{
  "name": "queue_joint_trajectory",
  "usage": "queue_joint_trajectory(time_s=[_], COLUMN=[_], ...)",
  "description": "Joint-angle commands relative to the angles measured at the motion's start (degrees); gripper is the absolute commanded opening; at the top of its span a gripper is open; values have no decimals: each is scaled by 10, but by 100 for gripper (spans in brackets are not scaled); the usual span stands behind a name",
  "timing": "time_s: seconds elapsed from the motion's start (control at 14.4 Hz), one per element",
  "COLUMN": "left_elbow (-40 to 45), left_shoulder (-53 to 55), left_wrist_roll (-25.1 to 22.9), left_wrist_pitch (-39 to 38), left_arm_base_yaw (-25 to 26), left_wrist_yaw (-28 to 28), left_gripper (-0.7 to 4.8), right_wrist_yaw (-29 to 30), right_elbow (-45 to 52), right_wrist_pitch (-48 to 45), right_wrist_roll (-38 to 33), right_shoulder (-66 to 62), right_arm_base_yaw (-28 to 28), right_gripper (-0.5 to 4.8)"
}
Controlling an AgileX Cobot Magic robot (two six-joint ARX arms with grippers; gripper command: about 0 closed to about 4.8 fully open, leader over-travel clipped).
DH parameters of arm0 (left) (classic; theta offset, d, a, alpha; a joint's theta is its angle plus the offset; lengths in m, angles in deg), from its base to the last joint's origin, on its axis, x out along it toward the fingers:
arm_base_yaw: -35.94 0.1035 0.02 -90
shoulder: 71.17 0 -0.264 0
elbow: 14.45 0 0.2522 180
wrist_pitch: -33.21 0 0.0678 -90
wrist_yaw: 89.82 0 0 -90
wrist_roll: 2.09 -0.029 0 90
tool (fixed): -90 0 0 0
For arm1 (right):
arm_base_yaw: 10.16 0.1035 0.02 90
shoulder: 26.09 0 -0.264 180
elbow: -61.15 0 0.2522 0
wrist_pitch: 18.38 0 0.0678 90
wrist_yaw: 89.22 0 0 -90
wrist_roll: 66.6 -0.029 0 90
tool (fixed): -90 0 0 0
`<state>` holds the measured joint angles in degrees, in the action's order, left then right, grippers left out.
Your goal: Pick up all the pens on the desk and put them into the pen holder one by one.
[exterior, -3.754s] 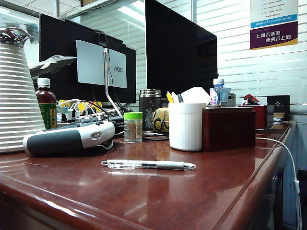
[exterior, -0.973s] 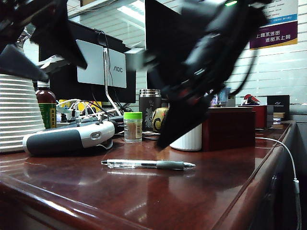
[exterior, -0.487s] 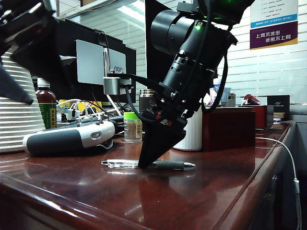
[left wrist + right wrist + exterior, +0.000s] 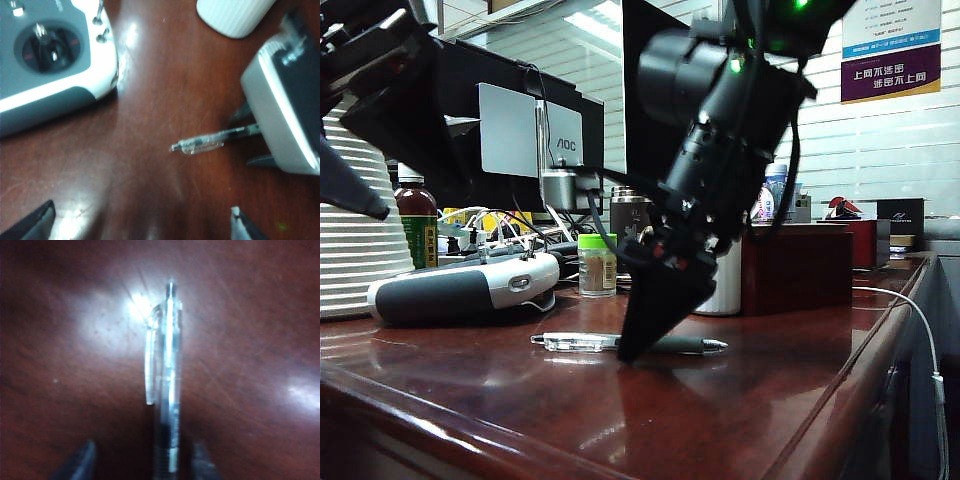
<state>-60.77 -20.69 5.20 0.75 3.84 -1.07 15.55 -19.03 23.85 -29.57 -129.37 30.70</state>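
One clear-barrelled pen (image 4: 570, 342) with a grey sleeve lies flat on the reddish-brown desk (image 4: 770, 400). My right gripper (image 4: 630, 352) points down onto its middle. In the right wrist view the pen (image 4: 167, 385) runs between the two fingers (image 4: 84, 461), nearer one of them, with a gap on the other side; the jaws are open. The white ribbed pen holder (image 4: 725, 285) stands behind the right arm, mostly hidden. My left gripper (image 4: 140, 226) hangs open high over the desk, at the upper left of the exterior view (image 4: 350, 190), looking down on the pen (image 4: 200, 143), the holder (image 4: 232, 17) and the right gripper (image 4: 247, 136).
A grey and white remote controller (image 4: 460, 290) lies left of the pen. Behind stand a green-lidded jar (image 4: 597, 265), a steel-rimmed mug (image 4: 630, 212), a dark red box (image 4: 795, 268), a brown bottle (image 4: 417, 225) and a white ribbed cone (image 4: 355, 230). A white cable (image 4: 920, 330) hangs over the desk's right edge.
My right arm has swung down from above the holder to the pen, and its jaws have opened around the barrel. The pen has not moved. The left gripper has stayed up at the left.
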Motion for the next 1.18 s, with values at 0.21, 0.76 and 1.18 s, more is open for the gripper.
queue_joint_trajectory(time_s=[0.21,0.76,1.18], left_elbow=[-2,-2,-2], left_shoulder=[-1,-1,-1], left_wrist_roll=[-2,-2,-2], left_wrist_pitch=[12,17,16], left_arm_base_yaw=[-1,-1,-1], left_wrist_yaw=[2,2,13], left_gripper=[479,479,479], right_wrist_yaw=[-3,-6,6], right_elbow=[0,-57,-59], right_wrist_pitch=[41,-33,-325], right_wrist_roll=[-1,-107,-318], right_shoulder=[-29,43,164], right_arm_base_yaw=[-3,-7,-78], right_gripper=[117,-5,-5])
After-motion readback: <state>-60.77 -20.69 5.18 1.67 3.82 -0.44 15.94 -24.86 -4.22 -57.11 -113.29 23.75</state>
